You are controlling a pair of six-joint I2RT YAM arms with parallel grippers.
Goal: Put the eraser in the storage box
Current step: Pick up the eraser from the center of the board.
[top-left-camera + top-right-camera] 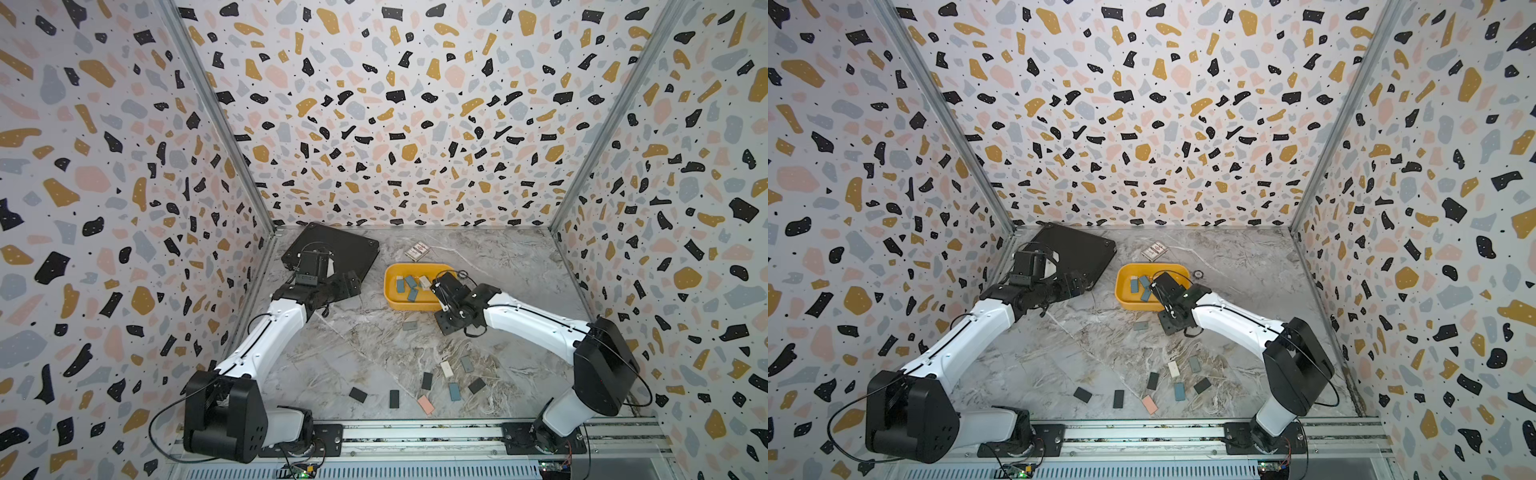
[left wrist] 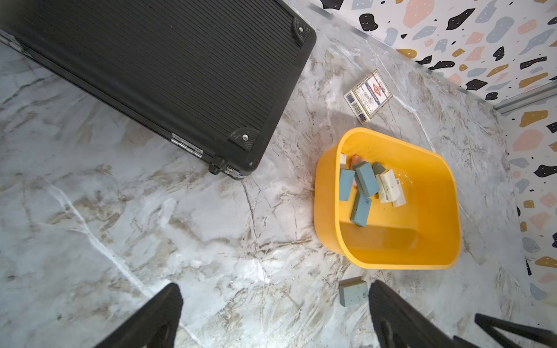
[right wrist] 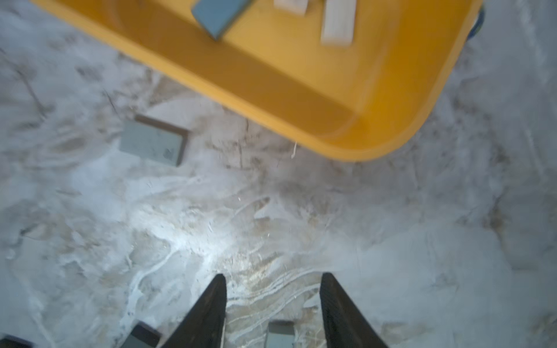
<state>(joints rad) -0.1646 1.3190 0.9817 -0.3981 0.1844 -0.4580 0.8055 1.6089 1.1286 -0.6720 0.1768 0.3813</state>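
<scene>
Honestly, the one I'd watch is the grey eraser [image 1: 409, 325] lying flat on the marble tabletop [image 1: 353, 353] just outside the storage box [image 1: 387, 286], near its front wall. Your right gripper [image 3: 272, 278] hangs close by, fingers parted with nothing between them but not spread very wide. If you drop on that eraser across its long side, you could land a fingertip on top and skate it away, or clip the yellow wall and shove the box. Several erasers already sit inside the box. More lie well apart from it toward the front rail [image 1: 415, 432], bunched closely enough that grabbing one, say the white eraser [image 1: 446, 369], may nudge its neighbours. Meanwhile your left gripper [image 2: 275, 289] is spread wide and empty over by the black case [image 1: 345, 249], and a card pack [image 1: 417, 251] sits behind the box, out of your way
</scene>
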